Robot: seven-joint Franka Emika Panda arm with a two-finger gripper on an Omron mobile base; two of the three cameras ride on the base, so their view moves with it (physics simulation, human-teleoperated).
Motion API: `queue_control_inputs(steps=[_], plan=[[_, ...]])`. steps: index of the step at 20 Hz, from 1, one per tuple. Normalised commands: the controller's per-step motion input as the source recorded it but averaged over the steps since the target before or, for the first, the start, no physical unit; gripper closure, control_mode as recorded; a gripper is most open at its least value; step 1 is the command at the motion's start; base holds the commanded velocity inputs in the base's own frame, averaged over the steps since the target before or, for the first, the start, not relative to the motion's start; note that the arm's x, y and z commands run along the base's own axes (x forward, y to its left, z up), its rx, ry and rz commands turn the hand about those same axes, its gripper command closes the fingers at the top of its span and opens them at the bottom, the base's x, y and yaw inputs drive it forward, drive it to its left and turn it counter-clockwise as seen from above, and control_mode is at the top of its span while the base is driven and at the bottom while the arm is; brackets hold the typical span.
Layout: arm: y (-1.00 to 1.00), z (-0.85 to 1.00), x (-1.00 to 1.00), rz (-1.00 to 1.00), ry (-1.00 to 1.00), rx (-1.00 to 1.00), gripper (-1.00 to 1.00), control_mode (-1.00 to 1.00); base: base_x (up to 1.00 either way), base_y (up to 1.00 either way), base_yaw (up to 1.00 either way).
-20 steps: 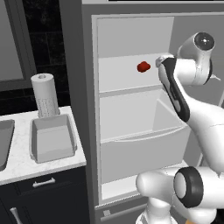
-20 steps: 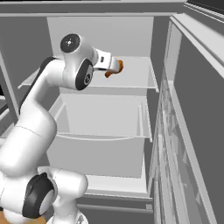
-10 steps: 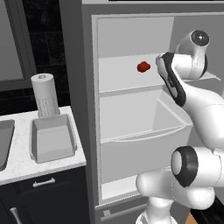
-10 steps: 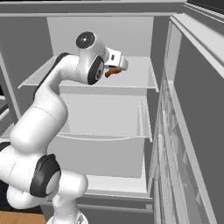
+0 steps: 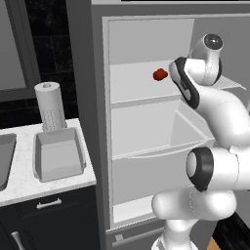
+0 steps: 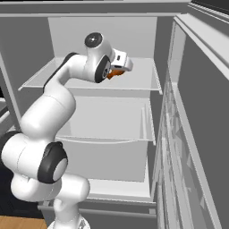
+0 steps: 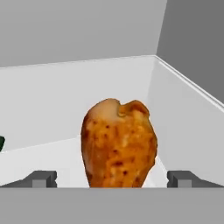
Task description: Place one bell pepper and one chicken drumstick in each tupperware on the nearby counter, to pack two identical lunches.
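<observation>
Since the gripper (image 7: 111,179) has its jaws spread wide with the chicken drumstick (image 7: 119,143) sitting at 12 o'clock between the tips on the fridge shelf (image 6: 147,82), I'd ease straight in and pinch its thick middle before lifting out toward the tupperware (image 5: 58,155).

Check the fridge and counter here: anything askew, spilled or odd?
Nothing stands out. The chicken drumstick lies on the fridge shelf between the open gripper's fingertips, ungrasped. A red bell pepper sits on the same shelf. The tupperware sits square and empty on the counter, beside an upright paper towel roll.
</observation>
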Motion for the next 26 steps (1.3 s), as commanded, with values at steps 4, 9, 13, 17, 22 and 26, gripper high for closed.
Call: queue_control_inputs(steps=[4, 9, 13, 17, 22, 26], plan=[[-0.04, -0.14, 0.4, 0.0, 0.0, 0.0, -1.0, -1.0, 0.0, 0.0, 0.0], [-0.01, -0.13, 0.35, 0.0, 0.0, 0.0, -1.0, -1.0, 0.0, 0.0, 0.0], [0.0, -0.15, 0.11, 0.0, 0.0, 0.0, 1.0, -1.0, 0.0, 0.0, 0.0], [0.0, -0.19, 0.0, 0.0, 0.0, 0.0, 1.0, -1.0, 0.0, 0.0, 0.0], [-0.07, -0.04, -0.28, 0.0, -0.06, 0.02, 1.0, -1.0, 0.0, 0.0, 0.0], [-0.12, 0.08, -0.96, 0.0, -0.13, 0.16, 1.0, -1.0, 0.0, 0.0, 0.0]])
